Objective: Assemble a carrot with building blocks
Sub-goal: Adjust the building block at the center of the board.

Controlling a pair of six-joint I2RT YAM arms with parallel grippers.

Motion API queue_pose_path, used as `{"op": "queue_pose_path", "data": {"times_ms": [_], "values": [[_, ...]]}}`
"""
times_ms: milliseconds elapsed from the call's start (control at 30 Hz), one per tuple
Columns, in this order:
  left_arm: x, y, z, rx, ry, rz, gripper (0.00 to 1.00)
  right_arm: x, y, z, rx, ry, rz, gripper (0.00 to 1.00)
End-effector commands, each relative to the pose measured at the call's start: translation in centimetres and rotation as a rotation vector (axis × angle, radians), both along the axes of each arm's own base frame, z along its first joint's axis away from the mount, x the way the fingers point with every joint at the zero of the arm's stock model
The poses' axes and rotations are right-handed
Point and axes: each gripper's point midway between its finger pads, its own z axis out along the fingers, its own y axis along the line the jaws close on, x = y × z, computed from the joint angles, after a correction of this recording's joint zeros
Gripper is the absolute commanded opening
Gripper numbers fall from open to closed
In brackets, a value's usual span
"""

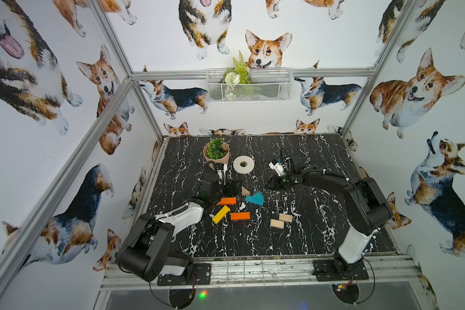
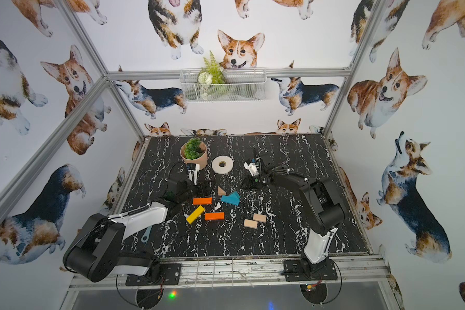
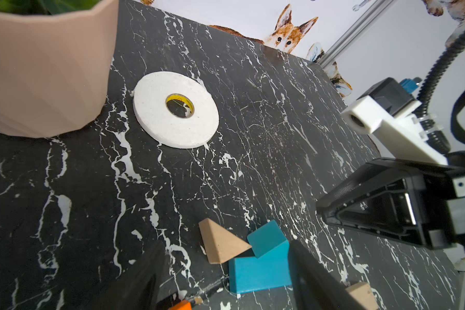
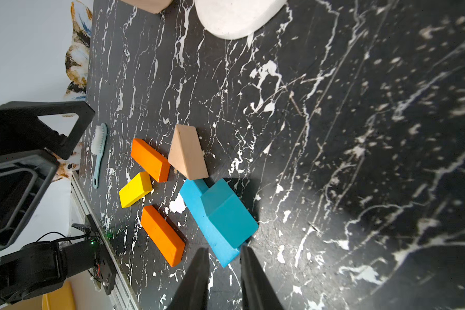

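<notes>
Black marble tabletop (image 1: 320, 233) holds the building blocks (image 1: 240, 206) scattered centrally, carrot unbuilt, so the left gripper (image 1: 232, 188) gapes empty near them while the right gripper (image 4: 223, 268), seemingly narrowed, grips nothing.

Open black marble tabletop (image 1: 320, 230) fills the lower and right part of both top views; a gripper could pass freely there. At frame centre the scattered coloured wooden blocks (image 1: 234, 208) crowd the surface, with two plain-wood rectangles (image 1: 281, 220) just right of them. Toward the upper left, a potted green plant in a beige pot (image 1: 216, 153) and a flat white tape roll (image 1: 243, 164) block the way. A pale blue brush (image 2: 146, 234) lies at lower left.
</notes>
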Motion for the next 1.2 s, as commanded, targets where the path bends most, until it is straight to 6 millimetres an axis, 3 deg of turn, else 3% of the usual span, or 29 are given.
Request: {"op": "queue_pose_path", "data": {"times_ms": [0, 33, 367, 1167], "values": [[0.4, 0.6, 0.2, 0.006, -0.009, 0.035, 0.76, -1.1, 1.9, 0.5, -0.03, -0.027, 0.081, 0.05], [0.4, 0.6, 0.2, 0.006, -0.009, 0.035, 0.76, -1.5, 2.4, 0.4, -0.056, -0.039, 0.102, 0.0], [0.5, 0.6, -0.1, 0.007, 0.002, 0.033, 0.76, -2.3, 3.9, -1.0, -0.082, 0.005, 0.145, 0.0], [0.4, 0.3, -0.2, -0.004, 0.011, 0.019, 0.76, -2.4, 3.9, -2.6, -0.114, 0.053, 0.154, 0.0]]}}
